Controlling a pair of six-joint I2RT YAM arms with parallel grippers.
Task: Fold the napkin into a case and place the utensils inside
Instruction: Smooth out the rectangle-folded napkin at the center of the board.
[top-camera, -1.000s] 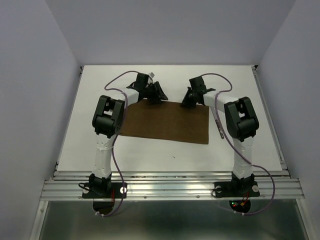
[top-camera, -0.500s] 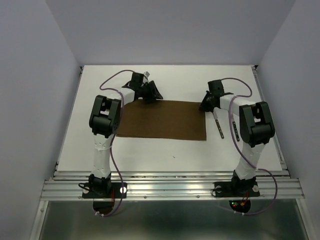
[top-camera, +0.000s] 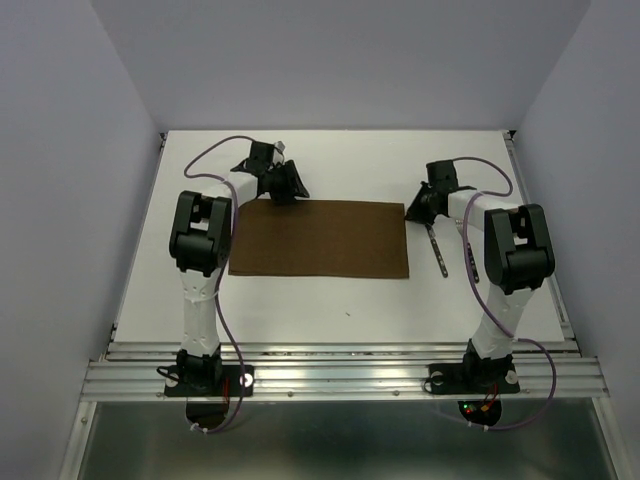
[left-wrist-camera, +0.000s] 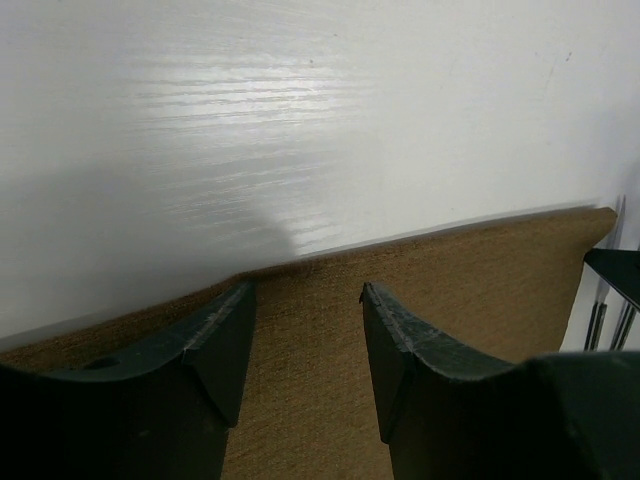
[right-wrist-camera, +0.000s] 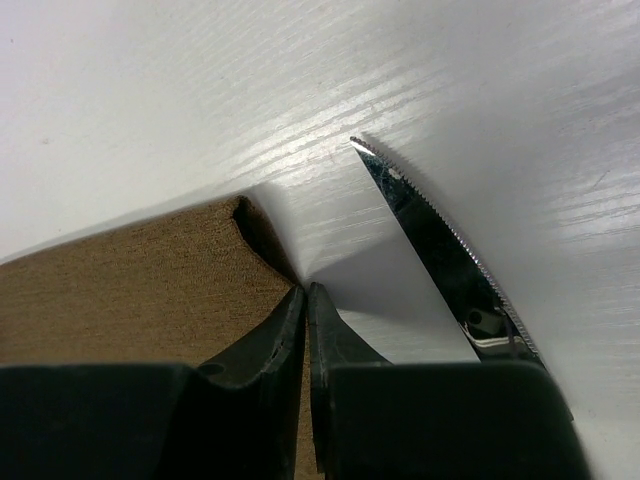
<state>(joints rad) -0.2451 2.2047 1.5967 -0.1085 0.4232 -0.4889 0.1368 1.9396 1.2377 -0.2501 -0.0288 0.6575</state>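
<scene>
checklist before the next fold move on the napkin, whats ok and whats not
1. Napkin spread flat as one rectangle: ok.
2. Left tool open over the far edge about a third of the way along from the far left corner: ok. The jaws stand apart and are not gripping the cloth.
3. Right tool has the far right corner: cannot tell. The jaws are shut right at the corner, but the cloth that shows between them may just lie below.
4. Knife off the cloth: ok. It lies on the table just right of the napkin's edge.
5. Other utensil off the cloth: ok. It is further right, beside the right arm.
</scene>
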